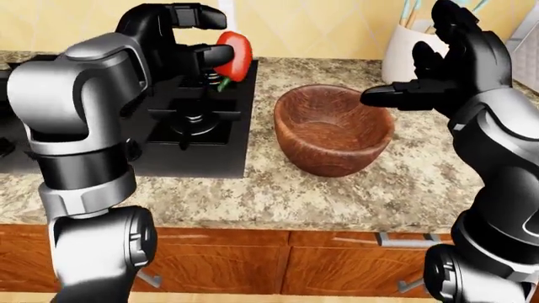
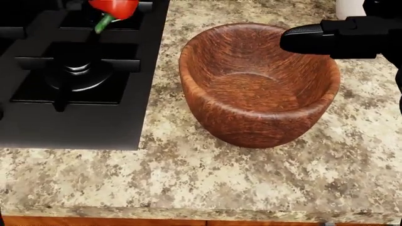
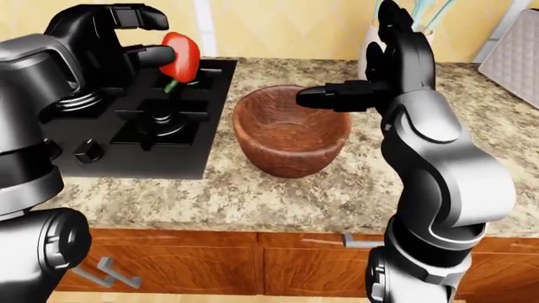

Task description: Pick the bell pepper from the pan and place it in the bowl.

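Observation:
A red bell pepper (image 1: 235, 54) with a green stem hangs in the air over the black stove, at the stove's right edge. My left hand (image 1: 217, 39) is shut on it, fingers above and beside it. The head view shows only the pepper's lower part (image 2: 115, 6) at the top edge. The brown wooden bowl (image 2: 251, 125) stands empty on the speckled counter, right of the stove and lower right of the pepper. My right hand (image 1: 414, 68) hovers open over the bowl's right rim, one finger (image 2: 305, 39) pointing left. No pan shows.
The black stove (image 2: 75, 113) with burner grates fills the left of the head view. A white utensil crock (image 1: 396, 62) stands behind my right hand. A grey quilted object (image 3: 515, 57) sits at the far right. Wooden drawers with metal handles (image 1: 396, 238) run below the counter edge.

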